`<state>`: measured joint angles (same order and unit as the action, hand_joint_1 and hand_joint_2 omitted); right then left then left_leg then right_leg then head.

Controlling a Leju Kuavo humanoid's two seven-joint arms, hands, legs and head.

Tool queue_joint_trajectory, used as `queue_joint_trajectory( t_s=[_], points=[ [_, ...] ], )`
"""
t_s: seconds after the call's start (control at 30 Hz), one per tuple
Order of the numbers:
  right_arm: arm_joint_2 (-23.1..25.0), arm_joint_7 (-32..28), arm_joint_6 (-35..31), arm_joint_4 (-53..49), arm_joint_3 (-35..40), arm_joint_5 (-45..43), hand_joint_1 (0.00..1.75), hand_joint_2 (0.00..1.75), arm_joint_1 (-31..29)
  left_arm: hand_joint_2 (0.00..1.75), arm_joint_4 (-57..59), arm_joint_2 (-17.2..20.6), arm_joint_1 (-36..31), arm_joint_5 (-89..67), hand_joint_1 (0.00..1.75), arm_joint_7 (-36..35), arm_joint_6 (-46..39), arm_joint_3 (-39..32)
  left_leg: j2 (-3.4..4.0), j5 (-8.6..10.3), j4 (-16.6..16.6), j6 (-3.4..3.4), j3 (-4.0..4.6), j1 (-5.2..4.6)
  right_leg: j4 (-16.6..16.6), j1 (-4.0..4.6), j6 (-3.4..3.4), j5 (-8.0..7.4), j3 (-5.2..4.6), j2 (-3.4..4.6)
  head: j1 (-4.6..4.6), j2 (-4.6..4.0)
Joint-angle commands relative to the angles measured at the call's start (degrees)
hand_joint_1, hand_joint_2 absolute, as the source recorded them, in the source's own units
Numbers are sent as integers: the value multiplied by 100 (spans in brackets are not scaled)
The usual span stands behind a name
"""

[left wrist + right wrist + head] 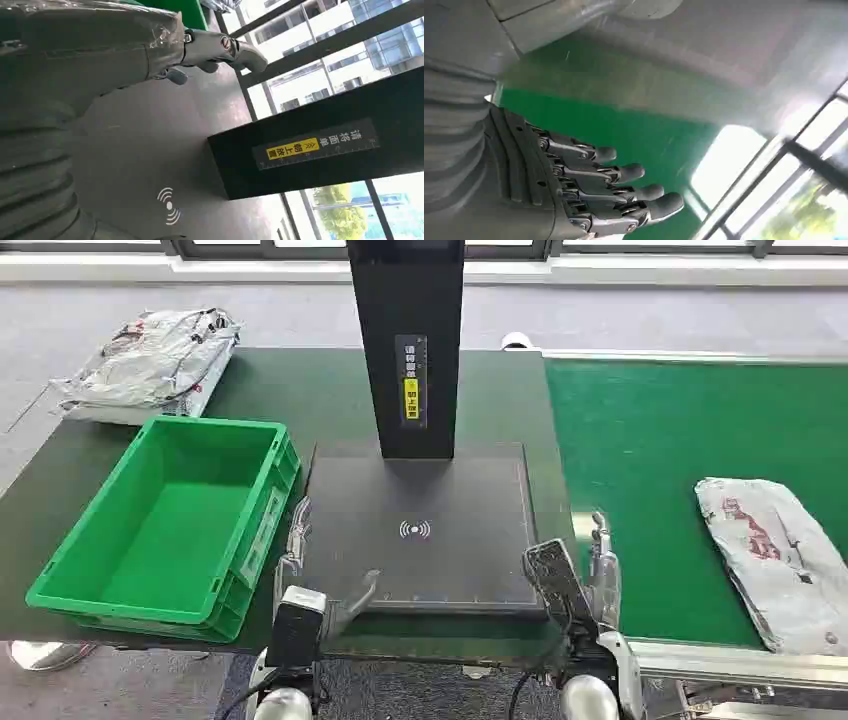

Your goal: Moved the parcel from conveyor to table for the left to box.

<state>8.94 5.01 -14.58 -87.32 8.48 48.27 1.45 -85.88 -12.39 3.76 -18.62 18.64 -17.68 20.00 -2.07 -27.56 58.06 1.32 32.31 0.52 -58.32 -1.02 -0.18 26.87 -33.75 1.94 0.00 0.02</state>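
The grey crinkled plastic mailer parcel with red print (772, 558) lies flat on the green conveyor belt (650, 460), toward the belt's right side and well apart from both hands. The right robot hand (598, 565) sits at the near edge of the bench, just beside the belt's metal rim; its fingers (624, 172) are extended and spread, holding nothing. The left robot hand (298, 540) rests beside the black square scanner pad (420, 525), between that pad and the green plastic crate (165, 520); it is likewise unloaded, with fingers apart.

Handling assessment: the parcel appears to be a soft poly bag, light and limp, with a slick film surface. It will likely sag and fold when lifted, so a pinch on a single corner risks slippage. Recommended hold: grip across the thicker central body of the bag, or gather a wrinkled fold near the edge closest to the right robot hand, closing firmly enough to bunch the film. The contents cannot be determined, so treat them as moderately fragile.
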Motion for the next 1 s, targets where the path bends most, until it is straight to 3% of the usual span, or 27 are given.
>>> queue_joint_trajectory(
  t_s=[0.03, 0.13, 0.2, 0.23, 0.37, 0.43, 0.53, 0.8, 1.0],
  points=[
    [-1096, 424, -51, 2781, -1994, 1091, 0, 175, -1812, 175, 438, 127, -297, 59, 0, 35, 198, 131, 17, 14, -17, -13, -16, 1, 33, 6, 5, -21, 24, -14, 0, 0],
    [-1734, 63, -149, 4237, -2431, 1091, 0, 175, -2551, 175, 506, 140, -429, 140, 0, 85, 327, 70, 3, 18, -4, -16, -7, 0, 30, 3, 13, -24, 25, -26, 0, -2],
    [-1878, -175, -255, 4666, -2514, 1040, 0, 175, -2741, 175, 511, 138, -442, 154, 0, 96, 358, 28, 1, 12, 14, -15, -3, -3, 16, -2, 20, -21, 23, -14, 0, 0],
    [-2051, 399, -475, 4938, -2308, 1628, 0, 175, -2842, 175, 532, 144, -462, 153, 0, 106, 381, 28, 3, 20, 16, -22, 5, -1, 25, 0, 26, -32, 23, -25, 0, -2],
    [-2506, 329, -248, 6349, -2450, 1671, 0, 175, -3716, 175, 698, 192, -556, 227, 0, 235, 389, -74, 8, 14, 26, -25, 9, -12, 13, -12, 31, -32, 15, -15, 2, -2],
    [-2699, 641, -99, 6719, -2377, 1913, 0, 175, -4016, 175, 796, 216, -589, 336, 0, 337, 467, -111, 29, 14, 25, -26, 9, -17, 12, -15, 29, -37, 6, 2, 0, -2],
    [-2822, 936, 203, 6993, -2279, 2131, 0, 175, -4198, 175, 885, 237, -600, 375, 0, 389, 460, -148, 9, 18, 25, -29, 12, -20, 11, -18, 29, -33, 7, -19, 0, -2],
    [-2760, 666, 1698, 7242, -2456, 1999, 0, 175, -4149, 175, 1041, 311, -550, 491, 0, 539, 474, -227, 5, 9, 28, -28, 12, -18, 5, -16, 31, -24, 5, -6, 0, 0],
    [-2721, 713, 2031, 7328, -2406, 2089, 0, 175, -4172, 175, 1131, 309, -525, 545, 0, 628, 399, -291, 12, 11, 26, -29, 19, -19, 6, -16, 30, -27, -1, -2, 0, 0]
  ],
)
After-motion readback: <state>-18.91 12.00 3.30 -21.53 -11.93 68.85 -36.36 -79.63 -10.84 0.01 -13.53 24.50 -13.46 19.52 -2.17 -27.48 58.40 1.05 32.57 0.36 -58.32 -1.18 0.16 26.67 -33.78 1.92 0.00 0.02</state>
